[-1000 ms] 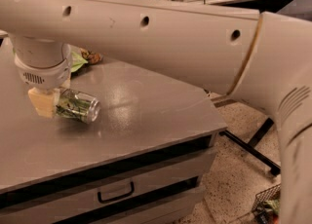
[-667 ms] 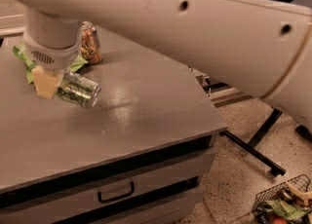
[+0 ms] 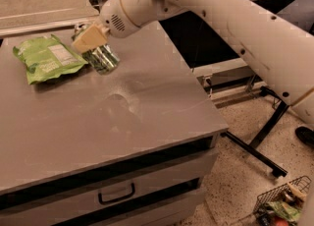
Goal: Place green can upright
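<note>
We find the gripper (image 3: 94,44) clamped on the green can (image 3: 103,59), which hangs tilted just beneath it, a chip bag (image 3: 46,58) close beside. We judge the placing step unfinished: next, rotate the can upright, lower it to the table (image 3: 147,117), and release.

Your arm (image 3: 235,18) comes in from the upper right as one long, pale, thick tube and slopes across toward the far side of the surface (image 3: 147,112). It ends in a rounded wrist (image 3: 121,14) with a small vent grille on its face, turned down and to the left. Your claw (image 3: 94,44) sits just below that wrist, low over the far part of the surface. Only one tan finger (image 3: 90,38) shows, a flat wedge angled downward; the other is hidden behind it. The claw is clamped on the green can (image 3: 102,59), which it holds tilted, gripped near the top. No other part of your body is in view.
</note>
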{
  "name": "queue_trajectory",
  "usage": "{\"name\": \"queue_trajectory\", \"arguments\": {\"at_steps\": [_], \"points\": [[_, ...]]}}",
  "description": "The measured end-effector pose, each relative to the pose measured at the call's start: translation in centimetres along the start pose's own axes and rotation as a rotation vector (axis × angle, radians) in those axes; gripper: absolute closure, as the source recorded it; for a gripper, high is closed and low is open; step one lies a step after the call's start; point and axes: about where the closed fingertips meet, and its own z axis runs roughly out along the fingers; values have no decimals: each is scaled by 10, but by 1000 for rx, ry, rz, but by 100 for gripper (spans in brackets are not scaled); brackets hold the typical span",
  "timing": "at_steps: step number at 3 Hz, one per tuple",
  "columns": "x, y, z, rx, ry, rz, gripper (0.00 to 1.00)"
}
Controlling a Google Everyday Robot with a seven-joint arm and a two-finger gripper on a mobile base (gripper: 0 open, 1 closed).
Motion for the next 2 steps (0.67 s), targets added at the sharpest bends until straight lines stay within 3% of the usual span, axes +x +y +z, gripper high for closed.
{"name": "queue_trajectory", "arguments": {"at_steps": [1,2], "points": [[1,-21,-22,-138,-140,-42,100],[3,-36,-53,-214,-197,-196,100]]}}
